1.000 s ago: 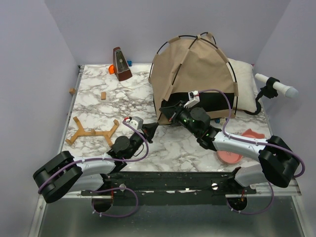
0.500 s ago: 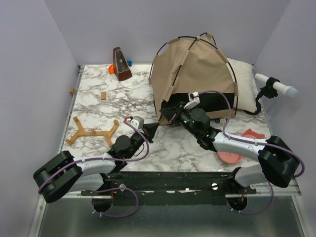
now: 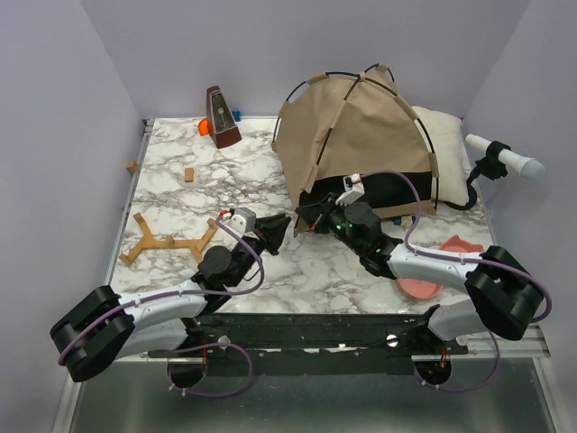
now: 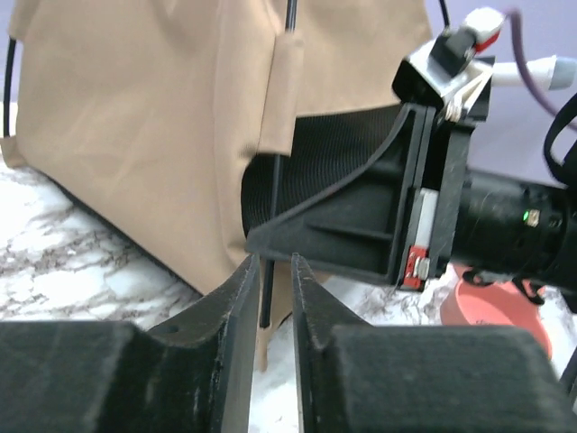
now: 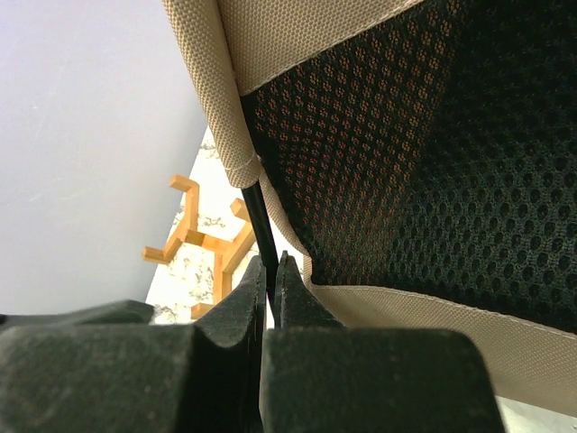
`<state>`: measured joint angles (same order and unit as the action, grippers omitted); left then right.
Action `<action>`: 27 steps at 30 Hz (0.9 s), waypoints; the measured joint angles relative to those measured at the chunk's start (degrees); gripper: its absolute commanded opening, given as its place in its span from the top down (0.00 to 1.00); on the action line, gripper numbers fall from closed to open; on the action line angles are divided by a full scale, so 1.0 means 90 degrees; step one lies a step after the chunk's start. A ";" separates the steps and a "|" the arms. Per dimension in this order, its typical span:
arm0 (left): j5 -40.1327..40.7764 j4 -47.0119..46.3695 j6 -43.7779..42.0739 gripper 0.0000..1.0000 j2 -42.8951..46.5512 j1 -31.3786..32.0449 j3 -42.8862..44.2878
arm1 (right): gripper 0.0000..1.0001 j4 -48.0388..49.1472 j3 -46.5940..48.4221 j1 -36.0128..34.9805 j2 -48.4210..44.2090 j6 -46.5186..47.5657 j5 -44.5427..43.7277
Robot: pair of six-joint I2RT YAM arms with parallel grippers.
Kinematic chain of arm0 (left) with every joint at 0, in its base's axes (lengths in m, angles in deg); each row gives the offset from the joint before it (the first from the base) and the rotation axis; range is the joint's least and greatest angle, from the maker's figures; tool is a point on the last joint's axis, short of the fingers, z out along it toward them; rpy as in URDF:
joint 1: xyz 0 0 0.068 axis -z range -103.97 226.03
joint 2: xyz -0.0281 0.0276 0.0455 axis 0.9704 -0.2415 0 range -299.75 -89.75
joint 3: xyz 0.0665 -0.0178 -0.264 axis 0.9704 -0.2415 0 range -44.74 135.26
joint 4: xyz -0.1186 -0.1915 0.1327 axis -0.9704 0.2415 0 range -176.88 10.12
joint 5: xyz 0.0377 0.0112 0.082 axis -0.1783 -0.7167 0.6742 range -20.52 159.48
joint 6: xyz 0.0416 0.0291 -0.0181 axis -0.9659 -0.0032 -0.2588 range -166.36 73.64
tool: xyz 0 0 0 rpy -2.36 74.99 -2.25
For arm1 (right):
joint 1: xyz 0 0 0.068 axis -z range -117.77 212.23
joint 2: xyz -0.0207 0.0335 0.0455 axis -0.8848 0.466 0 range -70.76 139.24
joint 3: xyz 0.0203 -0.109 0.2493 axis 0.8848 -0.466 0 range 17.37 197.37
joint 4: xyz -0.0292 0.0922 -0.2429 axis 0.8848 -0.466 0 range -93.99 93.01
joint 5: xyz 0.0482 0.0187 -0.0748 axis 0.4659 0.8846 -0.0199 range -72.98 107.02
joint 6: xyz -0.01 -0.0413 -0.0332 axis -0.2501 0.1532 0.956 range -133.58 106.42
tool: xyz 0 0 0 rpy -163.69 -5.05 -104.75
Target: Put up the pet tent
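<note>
The pet tent [image 3: 361, 126] stands at the back right, tan fabric with black crossing poles and black mesh lining. My right gripper [image 3: 305, 214] is at its front left corner, shut on the lower end of a thin black pole [image 5: 260, 216]; the jaws [image 5: 272, 262] pinch it just below the fabric sleeve. My left gripper [image 3: 276, 225] is close beside it, jaws a little apart [image 4: 275, 263], with the same pole's free end [image 4: 267, 293] standing just beyond the tips, untouched. The tent's tan wall [image 4: 135, 117] fills the left wrist view, with the right gripper's fingers [image 4: 361, 225] in front of it.
A white pillow [image 3: 446, 144] lies behind the tent on the right. A pink dish [image 3: 424, 287] sits at the front right under the right arm. A wooden frame [image 3: 171, 242] is on the left, a metronome [image 3: 221, 117] at the back, a white-handled tool [image 3: 503, 158] at the right edge.
My left gripper has risen a little beside the tent's front corner. The right gripper has shifted slightly down-left with the pole, and the tent has tilted a little to the right.
</note>
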<state>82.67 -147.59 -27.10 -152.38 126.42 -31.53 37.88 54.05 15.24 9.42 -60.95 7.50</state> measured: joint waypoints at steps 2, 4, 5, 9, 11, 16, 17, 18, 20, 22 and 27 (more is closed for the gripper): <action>0.0007 0.0027 -0.0044 0.67 0.0136 0.0000 0.0070 | 1.00 -0.0029 -0.0015 0.0002 0.0010 0.0000 -0.0002; 0.0007 0.0112 -0.0112 0.61 0.0206 0.0000 0.0138 | 1.00 -0.0024 -0.0015 0.0002 0.0010 0.0000 -0.0002; 0.0005 0.0170 -0.0131 0.59 0.0214 0.0000 0.0165 | 1.00 -0.0027 -0.0015 0.0002 0.0010 0.0000 -0.0002; -0.0051 0.0508 -0.0189 0.47 0.0206 0.0000 0.0170 | 1.00 -0.0029 -0.0015 0.0002 0.0007 0.0000 -0.0010; -0.0095 0.0636 -0.0182 0.43 0.0209 0.0000 0.0138 | 1.00 -0.0032 -0.0015 0.0002 0.0007 0.0000 -0.0012; -0.0294 0.1044 -0.0109 0.41 0.0170 0.0000 0.0107 | 1.00 -0.0034 -0.0015 0.0002 0.0007 0.0000 -0.0015; -0.0330 0.1110 -0.0102 0.41 0.0138 0.0000 0.0107 | 1.00 -0.0034 -0.0015 0.0002 0.0007 0.0000 -0.0015; -0.0357 0.1156 -0.0095 0.42 0.0102 0.0000 0.0107 | 1.00 -0.0034 -0.0015 0.0002 0.0007 0.0000 -0.0015; -0.0403 0.1265 -0.0087 0.43 -0.0007 0.0000 0.0126 | 1.00 -0.0032 -0.0015 0.0002 0.0007 0.0000 -0.0015; -0.0423 0.1416 -0.0083 0.49 -0.0129 0.0000 0.0194 | 1.00 -0.0032 -0.0015 0.0002 0.0007 -0.0002 -0.0015; -0.0435 0.1528 -0.0063 0.58 -0.0372 0.0000 0.0359 | 1.00 -0.0034 -0.0015 0.0002 0.0007 -0.0002 -0.0015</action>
<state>78.76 -133.84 -27.67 -155.72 126.42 -28.29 37.58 53.92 15.27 9.48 -60.97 7.37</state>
